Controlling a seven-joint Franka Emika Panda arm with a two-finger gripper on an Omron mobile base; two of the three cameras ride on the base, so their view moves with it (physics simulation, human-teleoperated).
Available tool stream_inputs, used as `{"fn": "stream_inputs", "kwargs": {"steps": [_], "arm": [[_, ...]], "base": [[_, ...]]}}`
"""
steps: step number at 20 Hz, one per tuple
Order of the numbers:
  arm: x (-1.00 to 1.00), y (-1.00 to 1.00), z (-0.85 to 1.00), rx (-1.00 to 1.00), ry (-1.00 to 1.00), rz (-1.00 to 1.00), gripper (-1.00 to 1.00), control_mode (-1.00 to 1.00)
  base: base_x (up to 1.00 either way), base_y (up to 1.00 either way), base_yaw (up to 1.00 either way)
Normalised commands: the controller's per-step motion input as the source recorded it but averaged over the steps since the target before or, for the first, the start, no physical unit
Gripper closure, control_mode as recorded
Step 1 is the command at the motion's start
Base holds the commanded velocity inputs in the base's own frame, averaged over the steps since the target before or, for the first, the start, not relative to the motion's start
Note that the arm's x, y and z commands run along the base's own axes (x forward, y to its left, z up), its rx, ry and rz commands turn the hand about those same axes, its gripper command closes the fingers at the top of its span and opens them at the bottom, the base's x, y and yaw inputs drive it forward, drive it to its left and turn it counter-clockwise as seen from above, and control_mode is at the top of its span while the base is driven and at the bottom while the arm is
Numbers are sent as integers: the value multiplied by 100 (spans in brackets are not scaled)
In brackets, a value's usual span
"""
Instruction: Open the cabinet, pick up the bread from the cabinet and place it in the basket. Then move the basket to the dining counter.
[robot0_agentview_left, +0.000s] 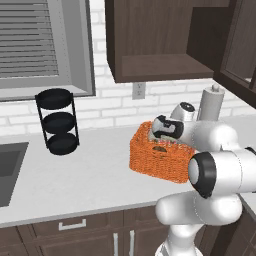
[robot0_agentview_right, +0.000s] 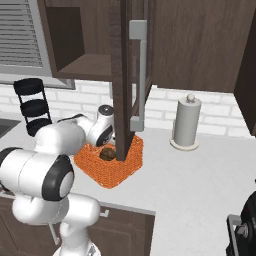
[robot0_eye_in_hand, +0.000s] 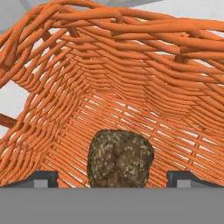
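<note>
Resting on the woven floor of the orange basket (robot0_eye_in_hand: 144, 87), which stands on the white worktop (robot0_agentview_left: 75, 180) below the open cabinet (robot0_agentview_right: 122, 75), the bread (robot0_eye_in_hand: 120, 159) lies between the gripper's (robot0_eye_in_hand: 113, 178) wide-spread fingertips, ungripped.

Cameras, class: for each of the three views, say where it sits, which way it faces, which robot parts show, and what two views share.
Left base view: behind the arm's left, facing the white worktop; white arm at lower right.
Right base view: behind the arm's right, facing the open dark brown cabinet door; arm at lower left.
Hand view: on the hand, facing down into the orange woven basket; open pincer straddles the brown bread lump.
Shared: both base views show the basket and black tiered rack.
</note>
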Motion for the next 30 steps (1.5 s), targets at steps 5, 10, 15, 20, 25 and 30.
{"fn": "stream_inputs", "kwargs": {"steps": [5, 10, 15, 20, 25, 30], "arm": [[-65, 1, 88, -2, 7, 0, -100, -100], [-58, 0, 84, -3, 21, -3, -100, -100], [-75, -10, 4, -10, 22, -15, -100, -100], [-47, -49, -12, -7, 2, -13, -100, -100], [-8, -40, -11, -4, 0, -9, -100, -100], [12, -10, -1, 0, 0, -1, -100, -100]], "base": [[0, 0, 0], [0, 0, 0], [0, 0, 0], [0, 0, 0], [0, 0, 0], [0, 0, 0]]}}
